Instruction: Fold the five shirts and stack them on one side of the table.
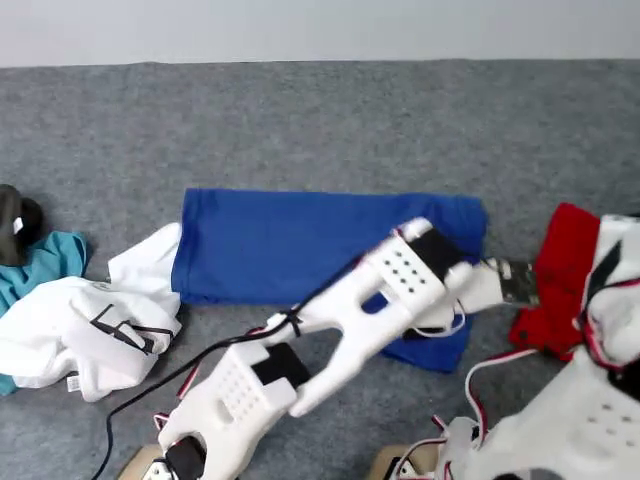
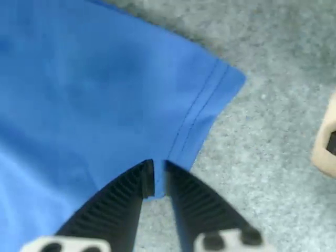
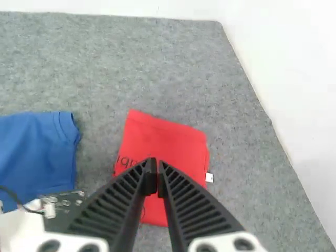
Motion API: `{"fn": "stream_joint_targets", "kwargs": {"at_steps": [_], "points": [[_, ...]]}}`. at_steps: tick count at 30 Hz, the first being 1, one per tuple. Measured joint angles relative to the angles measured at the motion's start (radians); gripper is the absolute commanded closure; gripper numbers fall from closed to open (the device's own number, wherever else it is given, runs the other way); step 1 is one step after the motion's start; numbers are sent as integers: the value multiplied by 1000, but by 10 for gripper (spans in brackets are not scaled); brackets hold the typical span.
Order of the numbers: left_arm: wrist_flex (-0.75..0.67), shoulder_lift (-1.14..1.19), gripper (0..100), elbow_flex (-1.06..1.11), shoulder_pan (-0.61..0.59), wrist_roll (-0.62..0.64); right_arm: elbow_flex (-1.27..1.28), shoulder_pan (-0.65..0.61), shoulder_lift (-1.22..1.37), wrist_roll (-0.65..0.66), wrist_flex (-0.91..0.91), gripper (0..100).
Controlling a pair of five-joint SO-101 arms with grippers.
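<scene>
A blue shirt (image 1: 300, 245) lies partly folded as a wide band across the middle of the grey table. My left arm (image 1: 390, 285) stretches over its near right corner. There my left gripper (image 2: 155, 176) is slightly open at the hem of the blue shirt (image 2: 79, 94). A folded red shirt (image 1: 560, 270) lies at the right side. My right gripper (image 3: 153, 173) hovers above the red shirt (image 3: 168, 147), shut with nothing between its fingers. A crumpled white shirt (image 1: 90, 320) and a teal shirt (image 1: 50, 258) lie at the left.
A black object (image 1: 15, 225) sits at the far left edge. Bare grey table (image 1: 350, 120) spreads behind the shirts. The table's right edge (image 3: 252, 100) runs close past the red shirt. Cables (image 1: 150, 385) trail from the left arm near the front.
</scene>
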Motion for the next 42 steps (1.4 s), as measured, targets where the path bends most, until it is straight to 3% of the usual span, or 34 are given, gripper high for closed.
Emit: {"fn": "stream_joint_targets", "kwargs": {"at_steps": [11,37,42], "points": [[0,34,811,0,61,-5,115,0,-141,0,0,989],[0,253,818,-175,0,21,215,0,-269,0,0,989],[0,261,944,-176,0,21,215,0,-269,0,0,989]]}}
